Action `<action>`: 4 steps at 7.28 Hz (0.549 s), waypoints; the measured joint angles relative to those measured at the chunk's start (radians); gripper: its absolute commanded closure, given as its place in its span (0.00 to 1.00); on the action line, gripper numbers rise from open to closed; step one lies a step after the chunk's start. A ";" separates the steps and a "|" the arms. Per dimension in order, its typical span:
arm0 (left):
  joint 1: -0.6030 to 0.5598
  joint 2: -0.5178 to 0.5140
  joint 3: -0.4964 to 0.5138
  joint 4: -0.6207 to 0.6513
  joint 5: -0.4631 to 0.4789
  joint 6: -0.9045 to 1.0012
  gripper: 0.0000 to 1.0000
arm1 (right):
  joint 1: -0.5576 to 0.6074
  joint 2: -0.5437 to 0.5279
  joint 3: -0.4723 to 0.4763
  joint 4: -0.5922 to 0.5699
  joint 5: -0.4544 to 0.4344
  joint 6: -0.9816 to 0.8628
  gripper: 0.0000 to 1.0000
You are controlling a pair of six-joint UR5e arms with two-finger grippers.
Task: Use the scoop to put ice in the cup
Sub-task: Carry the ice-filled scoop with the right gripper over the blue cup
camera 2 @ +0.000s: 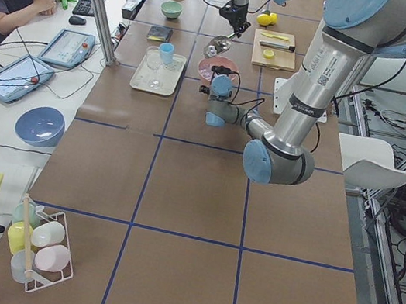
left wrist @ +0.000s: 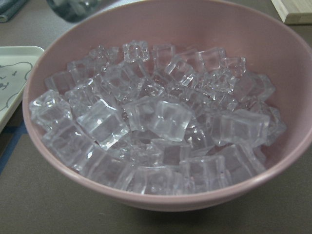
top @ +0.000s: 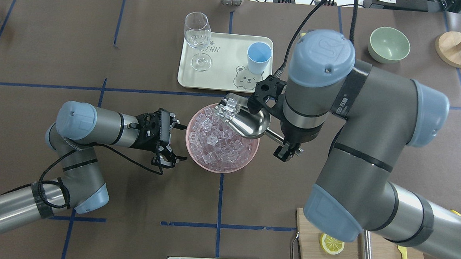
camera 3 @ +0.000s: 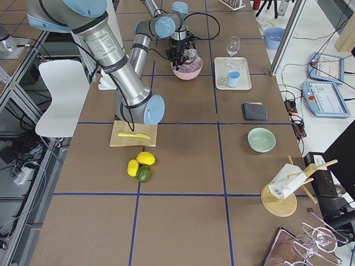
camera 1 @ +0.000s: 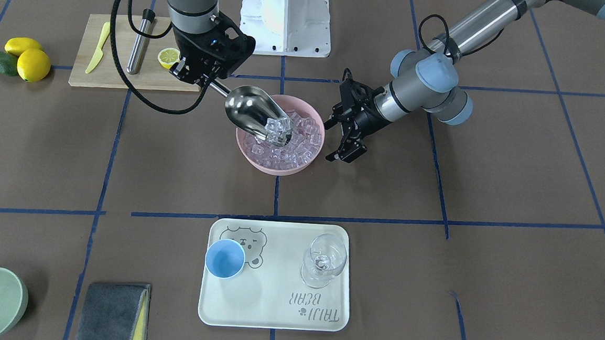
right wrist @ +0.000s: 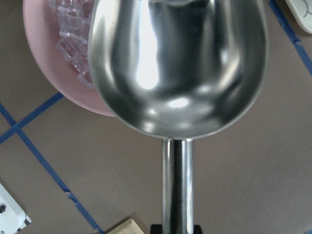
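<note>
Close by the robot, on its right, a board [camera 1: 114, 72] carries a lemon half [camera 1: 168, 56], a yellow knife [camera 1: 98, 50] and a steel cylinder [camera 1: 138, 41]. Just beyond it the right gripper [top: 289, 149] is clamped on the thin handle of the scoop [top: 250, 122]. The scoop hangs tilted over the far right part of the pink bowl [top: 220, 170], its mouth turned toward the far left. A few cubes of ice [camera 1: 278, 129] sit at the scoop's lip, and the rest lie heaped in the bowl.

On the bowl's left the left gripper [top: 179, 142] slants downward with its fingers spread apart, the tips just beside the rim; whether they touch it I cannot tell.

Farther out, past a blue tape line, a cream tray [top: 221, 72] holds the cup [top: 258, 56] upright at its right end. A glass [top: 198, 37] stands at the tray's left end, well apart from the cup. Far right of the tray sits a green bowl [top: 389, 44], with a folded grey cloth [camera 1: 112, 313] between it and the tray.
</note>
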 measured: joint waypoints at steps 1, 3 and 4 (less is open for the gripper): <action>0.000 -0.001 0.000 0.000 0.000 0.000 0.00 | 0.042 0.000 0.001 -0.003 0.039 0.007 1.00; 0.000 -0.002 0.000 0.000 0.000 0.000 0.00 | 0.111 0.002 -0.010 -0.012 0.090 0.076 1.00; 0.000 -0.002 0.000 0.000 0.000 -0.001 0.00 | 0.132 0.005 -0.028 -0.013 0.101 0.122 1.00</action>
